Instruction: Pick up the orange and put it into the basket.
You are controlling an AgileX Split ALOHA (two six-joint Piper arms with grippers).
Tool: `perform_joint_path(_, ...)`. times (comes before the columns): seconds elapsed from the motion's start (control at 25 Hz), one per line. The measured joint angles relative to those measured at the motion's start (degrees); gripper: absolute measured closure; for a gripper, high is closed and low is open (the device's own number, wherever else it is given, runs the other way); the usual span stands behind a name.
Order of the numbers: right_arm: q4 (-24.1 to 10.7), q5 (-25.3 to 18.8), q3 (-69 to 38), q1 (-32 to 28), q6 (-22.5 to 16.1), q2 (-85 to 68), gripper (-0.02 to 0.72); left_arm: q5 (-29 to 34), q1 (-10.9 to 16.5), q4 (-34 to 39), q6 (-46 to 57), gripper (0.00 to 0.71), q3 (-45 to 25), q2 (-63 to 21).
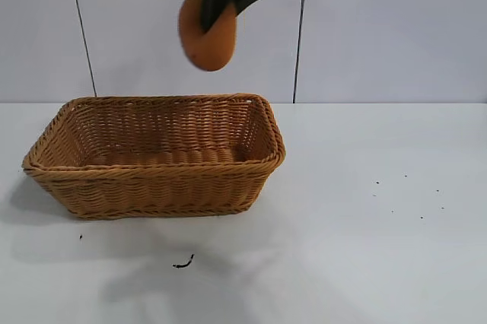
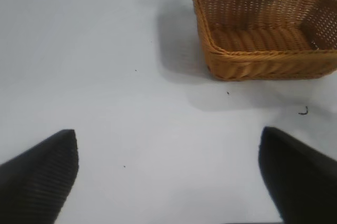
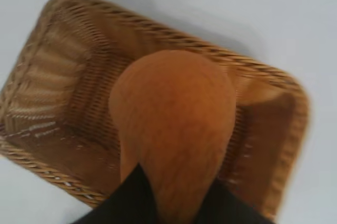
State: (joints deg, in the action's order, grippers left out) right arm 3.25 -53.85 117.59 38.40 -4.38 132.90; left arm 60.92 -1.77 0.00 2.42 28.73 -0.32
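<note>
White worktop (image 1: 365, 248) w/ a pale wall behind; two thin dark cables run down the wall. A few dark specks sit on the worktop toward the right side of the exterior view, plus a small dark curl (image 1: 183, 263) just in front of the basket (image 1: 156, 187).

Basket stands upright on the worktop, left of centre in the exterior view, long side to the camera, nothing inside it.

Right tool (image 1: 228, 1) hangs at the top of the exterior view, high above the basket's right half. It's clamped on the orange (image 1: 207, 35), black fingers pinching its upper part, so the orange dangles below them, clear of the basket and apart from the rim. Right wrist view looks straight down past the orange (image 3: 174, 129) into the basket (image 3: 58, 77): the orange covers the middle-to-one-end part of the interior, w/ weave visible all round it.

Left tool (image 2: 168, 176) is well off to the side, low over bare worktop, fingers spread wide w/ nothing between them. Its wrist view shows the basket (image 2: 253, 66) some way off and the dark curl (image 2: 303, 111) near it.
</note>
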Motion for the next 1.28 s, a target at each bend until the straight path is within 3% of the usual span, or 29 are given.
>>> perform_joint_path(0.28, -0.21, 0.53, 0.0, 0.0, -1.14, 3.8, 0.636, 0.0, 0.0, 0.0, 0.0, 0.044, 0.0, 0.0)
perform_joint_path(0.36, -0.21, 0.53, 0.0, 0.0, -1.57, 3.73, 0.498, 0.0, 0.0, 0.0, 0.0, 0.044, 0.0, 0.0)
perform_joint_path(0.48, -0.32, -0.04, 0.17, 0.0, -1.75, 3.1, 0.174, 0.0, 0.0, 0.0, 0.0, 0.044, 0.0, 0.0)
perform_joint_path(0.56, -0.98, -2.13, 1.13, 0.0, -1.75, 2.25, 0.067, 0.0, 0.0, 0.0, 0.0, 0.044, 0.0, 0.0)
perform_joint_path(0.84, -7.75, -14.44, 13.12, -0.36, -2.7, 0.75, 0.011, 0.0, 0.0, 0.0, 0.0, 0.044, 0.0, 0.0)
perform_joint_path(1.0, -9.02, -15.13, 16.85, -3.38, -3.96, 0.44, 0.01, 0.0, 0.0, 0.0, 0.0, 0.044, 0.0, 0.0)
perform_joint_path(1.28, -9.65, -15.8, 16.99, -16.38, -4.33, 0.56, 0.01, 0.0, 0.0, 0.0, 0.0, 0.044, 0.0, 0.0)
